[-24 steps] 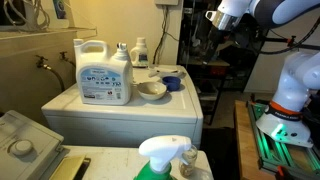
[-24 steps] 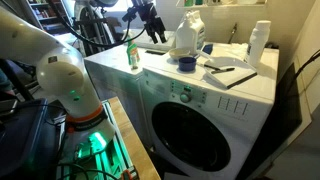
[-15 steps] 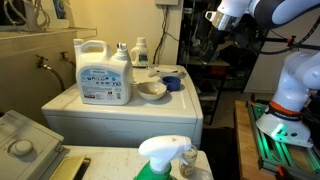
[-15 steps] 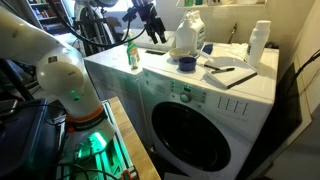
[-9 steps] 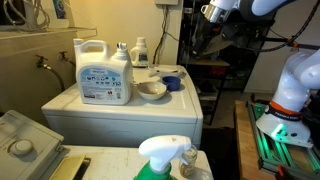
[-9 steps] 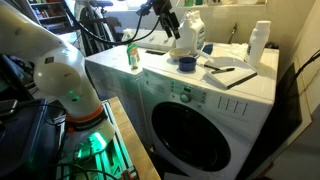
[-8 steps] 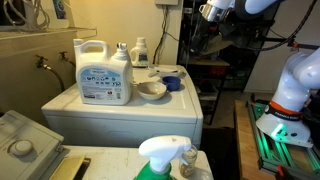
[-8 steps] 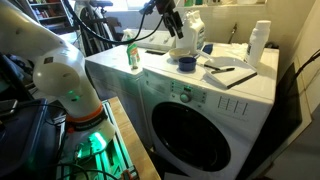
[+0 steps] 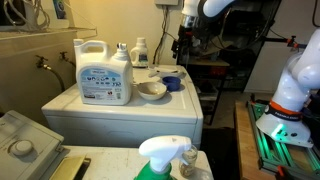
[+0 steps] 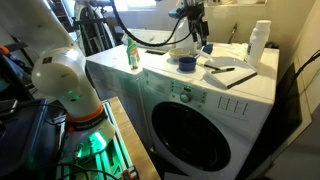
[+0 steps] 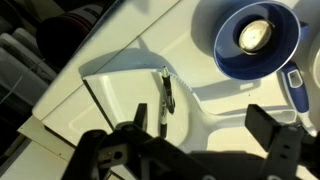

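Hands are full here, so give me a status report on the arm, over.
Tool open, empty, above the washer top. Blue cup and pen in dustpan below it, untouched. Nothing between tool and them.

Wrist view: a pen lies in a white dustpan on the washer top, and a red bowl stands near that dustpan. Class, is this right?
Not quite. The bowl is blue, not red, as the wrist view shows plainly. The rest holds: the pen lies in the white dustpan on the washer top, and the bowl stands near that dustpan.
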